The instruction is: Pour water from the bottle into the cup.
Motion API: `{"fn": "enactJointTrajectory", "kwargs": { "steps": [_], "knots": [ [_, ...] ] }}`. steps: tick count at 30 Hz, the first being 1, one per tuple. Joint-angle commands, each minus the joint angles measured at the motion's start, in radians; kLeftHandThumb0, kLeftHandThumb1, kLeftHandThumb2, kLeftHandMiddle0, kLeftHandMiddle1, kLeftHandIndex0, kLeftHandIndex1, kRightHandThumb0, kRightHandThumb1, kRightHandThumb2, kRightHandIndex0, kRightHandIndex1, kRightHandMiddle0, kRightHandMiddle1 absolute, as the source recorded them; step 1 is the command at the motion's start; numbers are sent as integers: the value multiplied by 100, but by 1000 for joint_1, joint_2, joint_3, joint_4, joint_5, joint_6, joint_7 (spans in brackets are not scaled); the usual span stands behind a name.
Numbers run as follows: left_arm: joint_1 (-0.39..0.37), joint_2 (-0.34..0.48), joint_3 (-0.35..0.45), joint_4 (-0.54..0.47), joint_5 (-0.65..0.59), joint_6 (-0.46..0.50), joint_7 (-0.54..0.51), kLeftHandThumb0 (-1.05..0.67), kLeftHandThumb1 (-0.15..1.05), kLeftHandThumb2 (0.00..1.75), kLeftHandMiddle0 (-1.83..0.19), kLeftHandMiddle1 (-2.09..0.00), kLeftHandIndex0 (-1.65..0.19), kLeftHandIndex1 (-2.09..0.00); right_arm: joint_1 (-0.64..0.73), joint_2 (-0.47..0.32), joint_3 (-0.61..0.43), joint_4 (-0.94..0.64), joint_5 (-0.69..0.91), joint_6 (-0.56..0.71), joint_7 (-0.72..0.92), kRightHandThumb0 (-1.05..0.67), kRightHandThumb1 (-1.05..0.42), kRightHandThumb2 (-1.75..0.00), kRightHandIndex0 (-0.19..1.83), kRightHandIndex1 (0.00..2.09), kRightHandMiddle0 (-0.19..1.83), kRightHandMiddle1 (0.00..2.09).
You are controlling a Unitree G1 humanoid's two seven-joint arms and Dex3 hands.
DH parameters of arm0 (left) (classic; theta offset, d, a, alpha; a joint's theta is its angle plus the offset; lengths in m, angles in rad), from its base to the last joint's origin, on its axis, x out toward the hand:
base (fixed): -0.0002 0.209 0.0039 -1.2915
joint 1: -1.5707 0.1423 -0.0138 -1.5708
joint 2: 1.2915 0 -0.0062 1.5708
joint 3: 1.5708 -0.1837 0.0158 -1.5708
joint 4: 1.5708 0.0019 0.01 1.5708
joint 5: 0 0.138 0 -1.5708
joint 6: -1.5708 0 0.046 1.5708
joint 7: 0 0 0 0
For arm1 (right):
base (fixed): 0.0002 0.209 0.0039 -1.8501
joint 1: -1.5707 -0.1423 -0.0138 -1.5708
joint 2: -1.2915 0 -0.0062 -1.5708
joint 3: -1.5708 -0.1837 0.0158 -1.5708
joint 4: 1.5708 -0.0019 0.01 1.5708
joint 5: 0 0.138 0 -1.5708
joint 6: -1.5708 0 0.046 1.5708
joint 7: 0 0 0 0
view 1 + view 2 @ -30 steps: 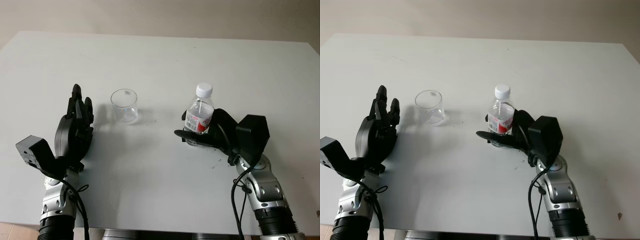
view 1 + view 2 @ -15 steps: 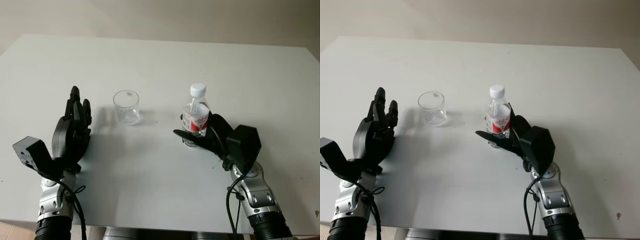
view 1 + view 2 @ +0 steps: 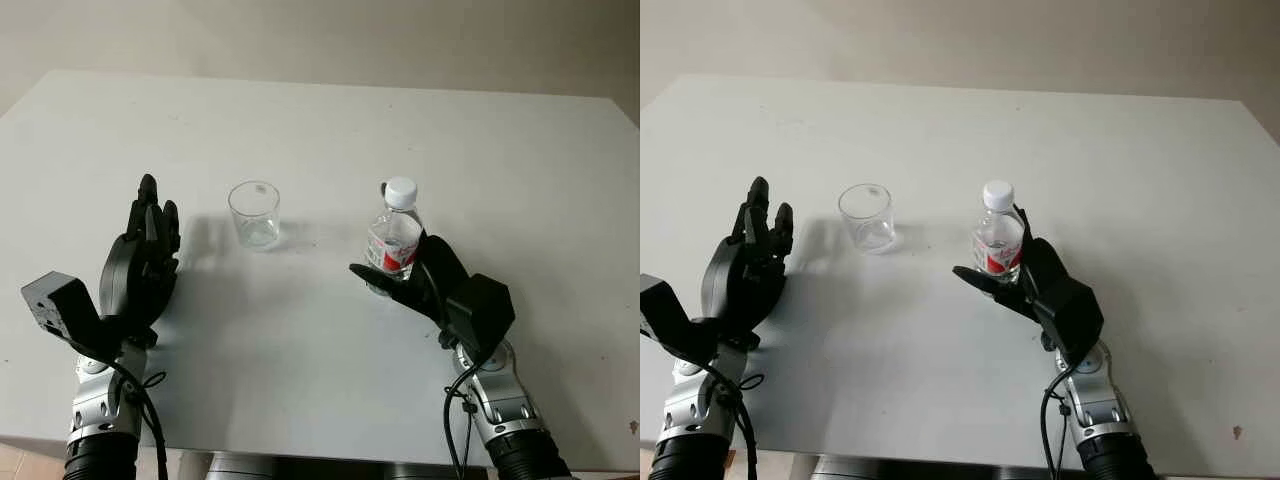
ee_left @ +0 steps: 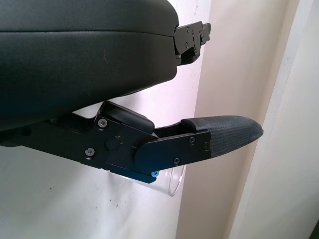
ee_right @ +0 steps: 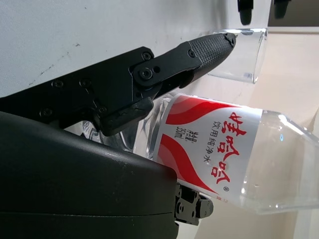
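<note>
A clear water bottle (image 3: 393, 238) with a white cap and a red-and-white label stands upright on the white table (image 3: 320, 120). My right hand (image 3: 396, 276) is at its lower half, with the thumb stretched out across the front and the palm behind, and it is open. Seen from the right wrist, the bottle (image 5: 219, 149) lies against the palm with a straight finger (image 5: 199, 55) reaching past it. An empty clear cup (image 3: 253, 213) stands upright to the left of the bottle. My left hand (image 3: 146, 240) is open, left of the cup and apart from it.
The cup's rim (image 4: 172, 181) shows beyond my left hand's finger (image 4: 224, 134) in the left wrist view. The table's far edge meets a beige wall at the back. A bare stretch of table lies between the cup and the bottle.
My right hand has opened further while it stays at the bottle. The bottle and the cup keep their places, and the left hand has hardly moved.
</note>
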Motion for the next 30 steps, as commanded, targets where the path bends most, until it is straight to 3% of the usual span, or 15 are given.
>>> {"fn": "enactJointTrajectory", "kwargs": {
  "steps": [1,11,30],
  "knots": [
    [-4,7,5,-5,-7,4,0,-84,105,59,19,-3,19,0,28,-16,-32,43,1,6,-17,-89,-97,-6,-19,1,-16,12],
    [-5,11,9,-5,-7,5,1,-84,105,58,19,-4,19,0,45,-25,-86,31,69,-48,23,-94,-95,-5,-19,0,-19,1],
    [-7,3,7,-3,-7,3,0,-84,105,58,19,-3,19,0,132,-32,-85,-287,113,-61,115,-90,-96,-5,-19,0,-19,0]
  ]
}}
